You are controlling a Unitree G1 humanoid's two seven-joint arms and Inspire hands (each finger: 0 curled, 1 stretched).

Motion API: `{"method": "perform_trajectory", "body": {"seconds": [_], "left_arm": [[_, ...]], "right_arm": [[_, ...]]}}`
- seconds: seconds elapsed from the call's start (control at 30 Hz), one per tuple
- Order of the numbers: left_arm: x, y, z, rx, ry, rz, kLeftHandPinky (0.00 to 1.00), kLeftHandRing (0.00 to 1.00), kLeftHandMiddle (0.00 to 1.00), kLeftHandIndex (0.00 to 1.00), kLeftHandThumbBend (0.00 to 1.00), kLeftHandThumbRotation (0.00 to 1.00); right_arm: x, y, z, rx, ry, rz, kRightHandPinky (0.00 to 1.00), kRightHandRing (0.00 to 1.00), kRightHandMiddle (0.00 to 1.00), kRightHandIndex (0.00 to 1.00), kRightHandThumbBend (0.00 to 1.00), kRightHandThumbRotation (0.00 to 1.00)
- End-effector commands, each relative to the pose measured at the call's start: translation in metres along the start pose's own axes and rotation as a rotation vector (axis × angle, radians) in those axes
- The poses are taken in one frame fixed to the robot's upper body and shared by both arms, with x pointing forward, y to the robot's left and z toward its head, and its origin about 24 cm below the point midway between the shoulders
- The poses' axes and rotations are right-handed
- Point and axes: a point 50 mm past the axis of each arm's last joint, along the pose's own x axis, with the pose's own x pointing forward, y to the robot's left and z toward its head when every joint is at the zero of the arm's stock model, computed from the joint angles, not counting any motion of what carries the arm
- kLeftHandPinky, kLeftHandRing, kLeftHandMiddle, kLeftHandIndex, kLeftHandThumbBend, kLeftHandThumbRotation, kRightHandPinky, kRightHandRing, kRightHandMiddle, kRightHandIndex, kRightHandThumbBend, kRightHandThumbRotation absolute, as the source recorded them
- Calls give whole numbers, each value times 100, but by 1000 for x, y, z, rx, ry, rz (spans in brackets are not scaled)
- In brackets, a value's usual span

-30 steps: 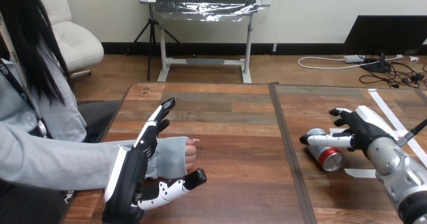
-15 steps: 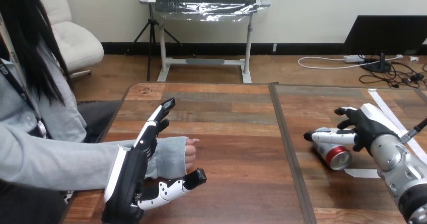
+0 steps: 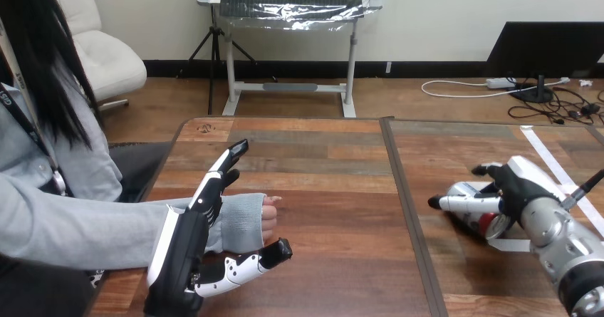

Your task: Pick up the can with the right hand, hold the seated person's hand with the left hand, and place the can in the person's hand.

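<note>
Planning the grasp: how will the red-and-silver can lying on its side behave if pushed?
Lying on its side, the red-and-silver metal can probably rolls if nudged. Its smooth, shiny wall may slip under the right hand over it.

- Left hand point(image 3: 186, 249) stood on edge, fingers straight and pointing away, thumb stretched out to the right.
- Right hand point(image 3: 514, 186) had fingers curled over the can point(image 3: 487, 223), thumb laid across it, forearm entering from the lower right.

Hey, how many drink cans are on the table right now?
1. The silver and red metal can lies on its side on the wooden table's right half, partly under the right hand.
</note>
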Motion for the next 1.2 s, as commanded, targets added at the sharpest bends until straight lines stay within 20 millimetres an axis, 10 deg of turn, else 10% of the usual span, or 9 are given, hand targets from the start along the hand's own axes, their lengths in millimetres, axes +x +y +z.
{"method": "perform_trajectory", "body": {"seconds": [0.0,1.17], "left_arm": [[17,4,9,7,-91,25,91,95,93,90,100,47],[15,4,12,-2,-111,28,90,95,93,90,100,45]], "right_arm": [[4,-18,35,-18,-64,-32,55,74,81,89,97,51],[3,14,19,-198,22,115,47,65,75,81,93,40]]}}
